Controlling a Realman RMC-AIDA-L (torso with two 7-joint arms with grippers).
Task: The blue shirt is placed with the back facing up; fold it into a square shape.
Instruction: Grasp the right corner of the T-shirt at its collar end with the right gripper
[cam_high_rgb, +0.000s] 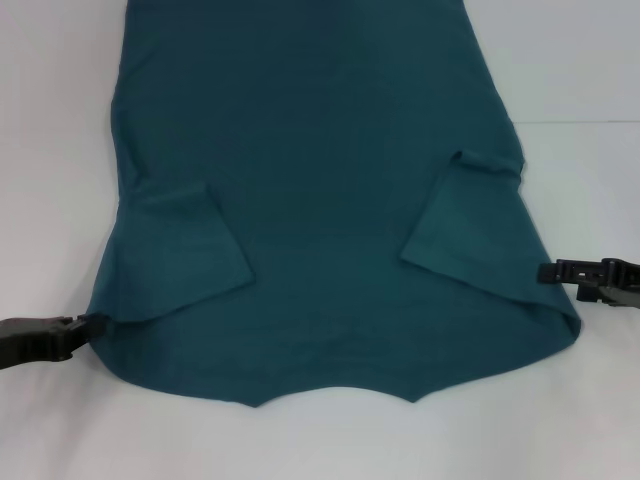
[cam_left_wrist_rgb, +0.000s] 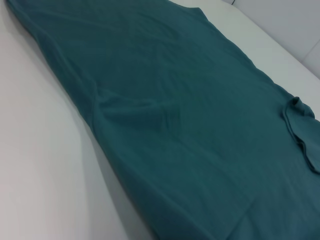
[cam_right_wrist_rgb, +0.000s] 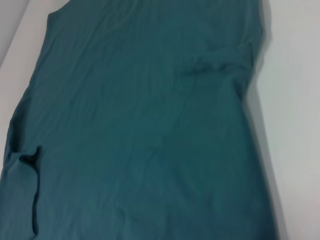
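While lying flat, blue shirt (cam_high_rgb: 320, 200) shows sleeves folded inward.

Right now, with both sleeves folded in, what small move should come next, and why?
Probably close the right gripper on the blue shirt edge, as the left gripper already is, since each sits at a shoulder corner and the body still lies unfolded on the table.

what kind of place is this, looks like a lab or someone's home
Probably a robot test bench, not a home: a bare white tabletop, one dark teal-blue cotton T-shirt spread flat, and black left claw and right claw at its edges.
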